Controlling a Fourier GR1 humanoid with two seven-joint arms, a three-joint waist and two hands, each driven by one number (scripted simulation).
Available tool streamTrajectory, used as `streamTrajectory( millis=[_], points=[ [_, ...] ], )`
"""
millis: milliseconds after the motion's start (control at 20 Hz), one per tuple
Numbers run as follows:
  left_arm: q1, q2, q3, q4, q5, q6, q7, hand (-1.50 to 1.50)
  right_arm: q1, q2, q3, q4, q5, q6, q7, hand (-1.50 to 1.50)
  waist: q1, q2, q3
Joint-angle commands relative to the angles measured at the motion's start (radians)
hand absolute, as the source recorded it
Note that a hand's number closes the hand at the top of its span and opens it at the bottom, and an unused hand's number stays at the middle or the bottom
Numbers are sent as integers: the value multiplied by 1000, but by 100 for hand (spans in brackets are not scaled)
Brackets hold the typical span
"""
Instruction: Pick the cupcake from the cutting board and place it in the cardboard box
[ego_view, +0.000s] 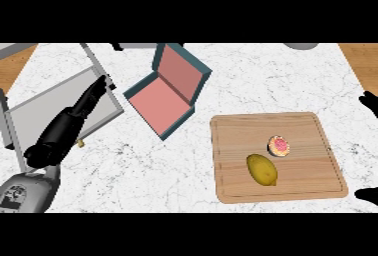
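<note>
In the head view, a white marble counter (295, 80) fills the scene. On its right half lies a square light wooden cutting board (310, 182) with a shallow groove round its edge. Near the board's middle sits the small cupcake with pink frosting (279, 145), resting on the wood and touched by nothing. Just beside it, on its near-left, lies a yellow lemon (262, 169); the two are close, perhaps just touching.

To the left of the board, well apart from the cupcake, stands the open box with teal outer walls and a salmon-pink inside (159, 102). Its lid leans up and back on the far side, and its tray lies tilted towards the near-left.

The left hand (74, 120) shows at the left, a long black shape stretching from the grey forearm towards the box over a flat grey panel (44, 105). Its fingers look straight and hold nothing.

The right hand (369, 102) shows only as black tips at the right edge, beyond the board; whether its fingers are spread or curled, I cannot tell.
</note>
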Motion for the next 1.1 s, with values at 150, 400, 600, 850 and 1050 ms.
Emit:
streamTrajectory(
  millis=[150,400,600,850,1050],
  points=[
    [-44,-30,-7,48,-25,-1,-15,0,-181,-32,194,-141,85,228,386,-150,25,6,0],
    [-18,-15,11,50,-24,-32,-44,0,-336,135,367,-97,146,335,623,-150,29,4,1],
    [-82,-50,15,40,-21,-30,35,0,-438,242,370,-48,102,450,740,-150,13,2,2],
    [-3,-13,66,28,-33,-63,-41,0,-436,363,392,52,161,462,752,-150,9,1,3],
    [-8,-66,58,68,-51,-50,-54,0,-423,397,411,36,239,481,794,-150,2,0,3]
  ],
)
